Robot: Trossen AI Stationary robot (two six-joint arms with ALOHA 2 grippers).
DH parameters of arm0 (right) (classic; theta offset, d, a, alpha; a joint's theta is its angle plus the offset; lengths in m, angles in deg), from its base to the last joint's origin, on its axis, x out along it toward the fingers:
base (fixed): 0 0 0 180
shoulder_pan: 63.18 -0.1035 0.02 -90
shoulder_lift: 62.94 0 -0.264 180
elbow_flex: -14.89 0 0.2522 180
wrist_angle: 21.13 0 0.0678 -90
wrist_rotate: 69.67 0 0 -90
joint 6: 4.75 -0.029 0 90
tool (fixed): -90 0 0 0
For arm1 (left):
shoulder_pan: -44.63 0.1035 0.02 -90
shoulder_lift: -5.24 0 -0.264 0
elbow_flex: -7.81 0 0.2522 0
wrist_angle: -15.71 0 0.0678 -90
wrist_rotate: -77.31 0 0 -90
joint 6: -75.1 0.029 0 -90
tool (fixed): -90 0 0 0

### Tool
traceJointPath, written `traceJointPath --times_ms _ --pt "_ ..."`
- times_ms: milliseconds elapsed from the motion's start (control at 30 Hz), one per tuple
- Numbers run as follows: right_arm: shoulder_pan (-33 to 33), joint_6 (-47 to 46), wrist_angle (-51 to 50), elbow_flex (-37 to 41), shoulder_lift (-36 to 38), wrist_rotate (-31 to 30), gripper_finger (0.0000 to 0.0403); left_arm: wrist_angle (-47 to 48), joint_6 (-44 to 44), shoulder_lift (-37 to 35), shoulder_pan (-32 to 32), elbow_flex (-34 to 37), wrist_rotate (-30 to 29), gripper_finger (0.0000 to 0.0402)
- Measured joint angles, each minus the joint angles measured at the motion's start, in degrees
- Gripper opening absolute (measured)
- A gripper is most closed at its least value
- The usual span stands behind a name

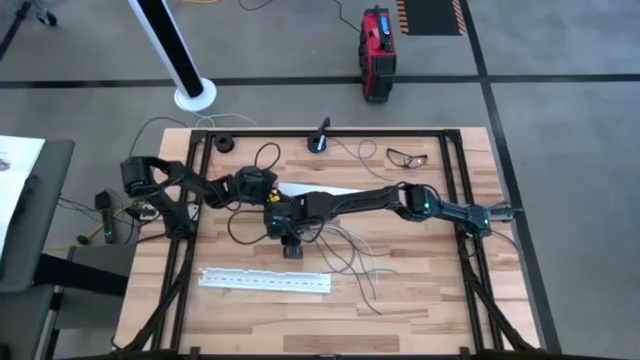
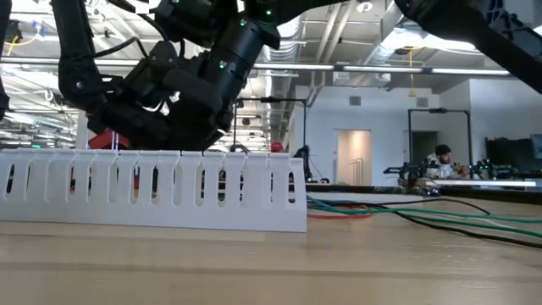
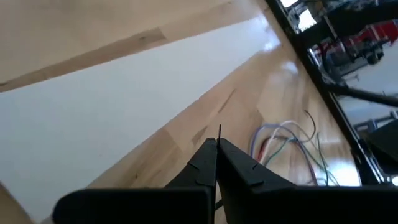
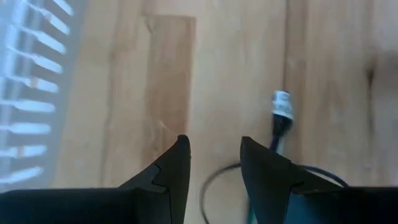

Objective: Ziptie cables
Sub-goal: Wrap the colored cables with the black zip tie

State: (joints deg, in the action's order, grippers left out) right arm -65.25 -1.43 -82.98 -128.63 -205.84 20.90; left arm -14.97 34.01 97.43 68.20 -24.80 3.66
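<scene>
Thin grey and dark cables [image 1: 352,252] straggle loose on the wooden worktop [image 1: 420,300], beside the right claw [image 4: 212,163], which hangs empty with fingers apart. The left claw [image 3: 216,152] is pressed closed nearby, a dark sliver poking from its tip, too fine to identify. A long white slotted strip [image 1: 265,281] lies near the front edge.

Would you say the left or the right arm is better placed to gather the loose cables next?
Probably right: the right gripper is open and nearer the cables, while the left gripper is shut.

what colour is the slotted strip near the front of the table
White, clearest in the low view: slotted strip.
</scene>
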Motion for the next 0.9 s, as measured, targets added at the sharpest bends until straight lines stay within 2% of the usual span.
traceJointPath --times_ms 267,900 --pt "1.97 2.22 -1.09 -0.1 -0.97 -3.98 0.0132 8.36 11.35 -0.2 3.08 -0.22 7.05 0.0" --pt "2.4 1.24 0.43 -0.17 -1.81 -2.55 0.0132 10.76 14.4 -0.04 1.94 -1.4 6.25 0.0"
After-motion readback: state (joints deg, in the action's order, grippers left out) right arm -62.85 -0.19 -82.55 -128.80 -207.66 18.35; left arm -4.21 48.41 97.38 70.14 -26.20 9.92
